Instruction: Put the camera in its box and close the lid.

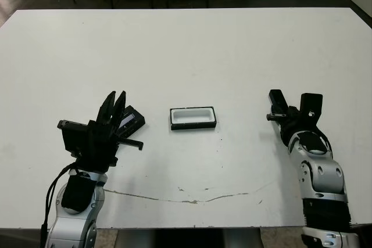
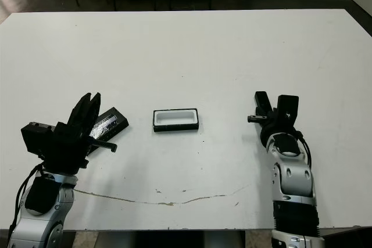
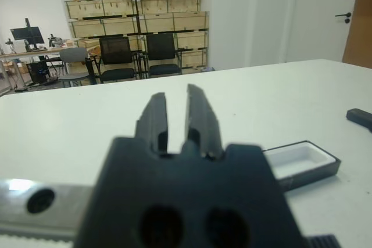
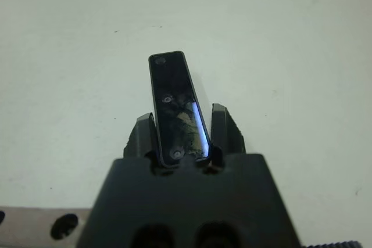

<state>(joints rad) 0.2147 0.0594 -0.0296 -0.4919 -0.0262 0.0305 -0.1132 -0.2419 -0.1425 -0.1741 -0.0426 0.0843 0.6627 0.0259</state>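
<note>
The box, a shallow black tray with a white lining, lies open in the middle of the table and also shows in the left wrist view. Left of it the flat black lid rests on the table. My left gripper hovers at the lid's near side, its fingers almost together with nothing between them. Far to the right of the box, my right gripper is shut on the camera, whose glossy bluish face points up past the fingers. The same camera sticks out toward the far side.
A thin dark scuff line runs across the white table near its front edge. Chairs and shelves of boxes stand beyond the far edge. Bare tabletop lies between the box and the right gripper.
</note>
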